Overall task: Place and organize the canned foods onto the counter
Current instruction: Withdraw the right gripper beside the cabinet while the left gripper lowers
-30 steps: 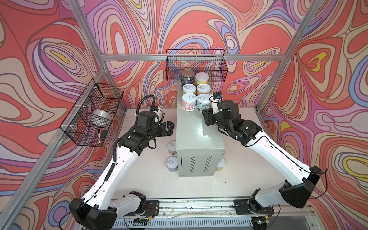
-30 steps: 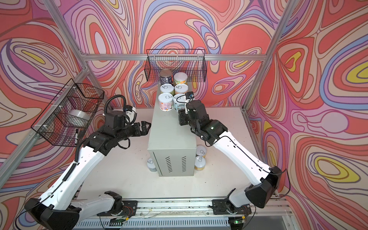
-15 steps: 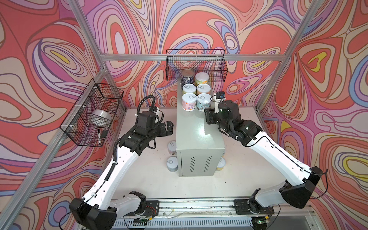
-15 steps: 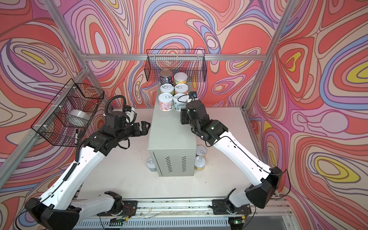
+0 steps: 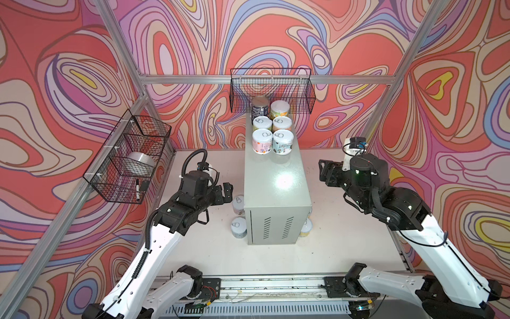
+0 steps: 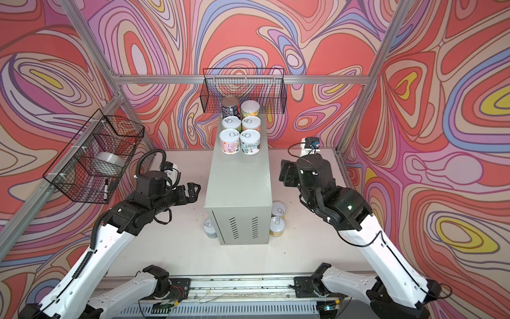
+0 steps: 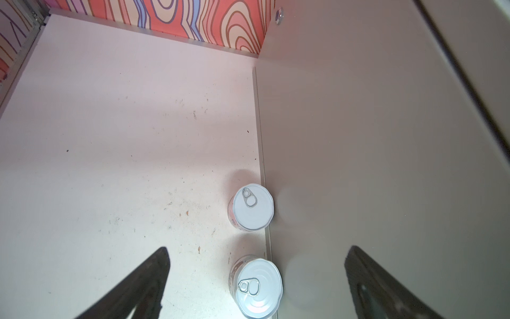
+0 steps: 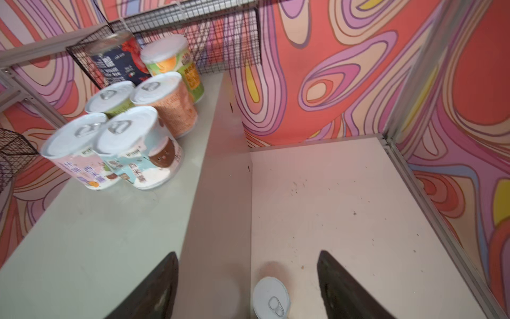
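Framing floor cans (image 7: 252, 207), left wrist; counter cans (image 8: 138, 143), right wrist

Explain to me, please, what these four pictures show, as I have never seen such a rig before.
This is a robot with two arms at a white table. Two pictures look down from overhead on the whole scene. The other two come from cameras on the arms' wrists, looking past each arm's two dark fingers. The grey cabinet in the middle is the counter. Six cans already stand at its far end, two abreast. Four others stand on the table beside the cabinet: a left pair and a right pair. The left gripper and right gripper are both open and hold nothing.
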